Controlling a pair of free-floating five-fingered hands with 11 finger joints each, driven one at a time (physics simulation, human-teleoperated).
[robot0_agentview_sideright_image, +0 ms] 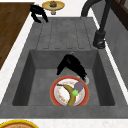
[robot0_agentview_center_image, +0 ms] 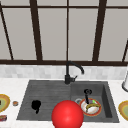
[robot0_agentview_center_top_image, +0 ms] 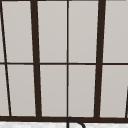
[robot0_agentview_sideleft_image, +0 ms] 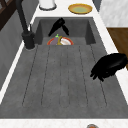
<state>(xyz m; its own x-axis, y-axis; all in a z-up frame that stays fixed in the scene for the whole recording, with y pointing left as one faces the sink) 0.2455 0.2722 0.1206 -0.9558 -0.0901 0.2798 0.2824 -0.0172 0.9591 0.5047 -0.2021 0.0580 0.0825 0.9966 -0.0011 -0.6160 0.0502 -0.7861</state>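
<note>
My right hand (robot0_agentview_center_image: 87, 96) hangs inside the sink basin (robot0_agentview_center_image: 106, 100), fingers straight and pointing down, thumb spread, holding nothing. Its fingertips (robot0_agentview_sideright_image: 83, 74) are close to the far rim of a red-rimmed plate (robot0_agentview_sideright_image: 58, 96) on the basin floor; whether they touch it I cannot tell. On the plate lie a banana (robot0_agentview_sideright_image: 69, 93) and a purple eggplant (robot0_agentview_sideright_image: 79, 86). The same right hand (robot0_agentview_sideleft_image: 59, 26) stands over that plate (robot0_agentview_sideleft_image: 65, 41) in the left side view. My left hand (robot0_agentview_center_image: 36, 105) floats idle over the drainboard (robot0_agentview_center_image: 47, 92), fingers relaxed and drooping, near its front edge (robot0_agentview_sideleft_image: 110, 66).
A black faucet (robot0_agentview_center_image: 68, 72) rises behind the sink. A large red sphere (robot0_agentview_center_image: 67, 115) blocks part of the front view. Yellow plates lie on the left counter (robot0_agentview_center_image: 3, 102) and right counter (robot0_agentview_center_image: 123, 109); a white container (robot0_agentview_center_image: 125, 83) stands at the back right. A window is behind.
</note>
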